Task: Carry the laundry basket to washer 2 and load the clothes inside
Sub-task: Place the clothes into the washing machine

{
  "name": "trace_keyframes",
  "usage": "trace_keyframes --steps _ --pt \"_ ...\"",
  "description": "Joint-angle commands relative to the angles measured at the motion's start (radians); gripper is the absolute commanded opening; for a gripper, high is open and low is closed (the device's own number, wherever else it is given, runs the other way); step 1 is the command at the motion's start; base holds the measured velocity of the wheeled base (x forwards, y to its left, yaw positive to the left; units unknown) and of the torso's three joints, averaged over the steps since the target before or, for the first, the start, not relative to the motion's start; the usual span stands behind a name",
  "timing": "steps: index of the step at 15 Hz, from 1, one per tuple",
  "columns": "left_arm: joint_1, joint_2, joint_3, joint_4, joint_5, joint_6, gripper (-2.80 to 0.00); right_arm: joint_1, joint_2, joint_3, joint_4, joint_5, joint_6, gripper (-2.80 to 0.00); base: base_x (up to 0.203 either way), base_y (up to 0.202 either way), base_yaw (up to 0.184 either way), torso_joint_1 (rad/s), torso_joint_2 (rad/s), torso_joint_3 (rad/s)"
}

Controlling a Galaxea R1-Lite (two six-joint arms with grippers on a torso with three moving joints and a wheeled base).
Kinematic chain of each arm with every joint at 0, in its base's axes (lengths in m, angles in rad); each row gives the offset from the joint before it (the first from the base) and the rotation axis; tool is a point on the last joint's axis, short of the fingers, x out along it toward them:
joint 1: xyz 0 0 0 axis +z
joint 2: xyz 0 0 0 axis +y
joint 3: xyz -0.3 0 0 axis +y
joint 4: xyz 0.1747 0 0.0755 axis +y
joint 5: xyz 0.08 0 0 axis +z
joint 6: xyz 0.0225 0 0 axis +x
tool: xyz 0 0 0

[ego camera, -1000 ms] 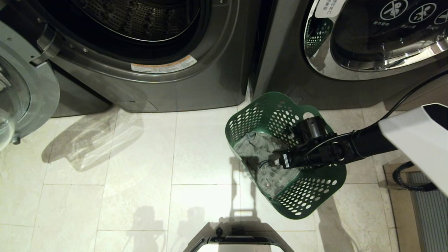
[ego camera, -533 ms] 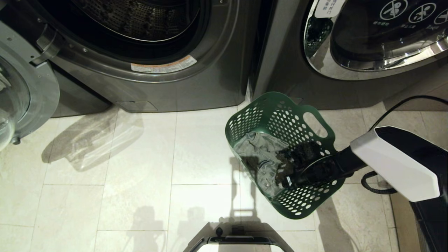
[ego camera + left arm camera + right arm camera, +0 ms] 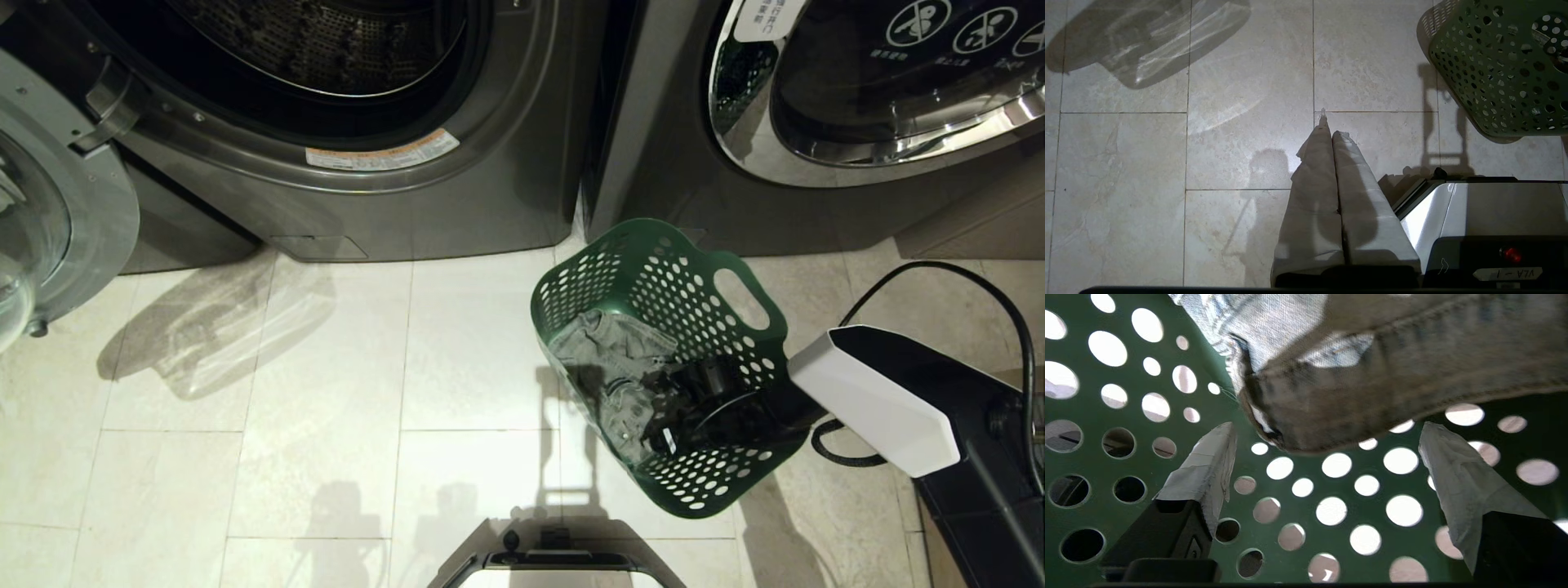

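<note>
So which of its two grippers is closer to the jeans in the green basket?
Right. The right gripper is inside the basket, fingers open just under the jeans; the left gripper hangs shut over the floor tiles, outside it.

Two washers (image 3: 343,122), one basket (image 3: 653,278), one garment (image 3: 608,351)

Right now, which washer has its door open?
The left washer: its door is swung aside, baring the drum. The right washer has its glass door shut.

Pale tiled floor (image 3: 326,392), hard shadows, grey mat (image 3: 939,563) at right
</note>
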Motion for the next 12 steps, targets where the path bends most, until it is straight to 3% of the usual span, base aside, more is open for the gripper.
trace_keyframes --steps 1,5,12 --pt "0.0 -0.002 0.002 0.0 0.0 0.0 -2.8 0.012 0.01 -0.003 -0.003 0.0 0.006 0.0 0.0 0.0 0.0 0.0 0.0 0.0" --pt "0.0 -0.002 0.002 0.0 0.0 0.0 -2.8 0.067 0.01 -0.075 -0.007 -0.012 0.207 0.0 0.0 0.0 0.0 0.0 0.0 0.0" --pt "0.0 -0.002 0.002 0.0 0.0 0.0 -2.8 0.09 0.019 -0.09 -0.007 -0.092 0.282 0.0 0.0 0.0 0.0 0.0 0.0 0.0"
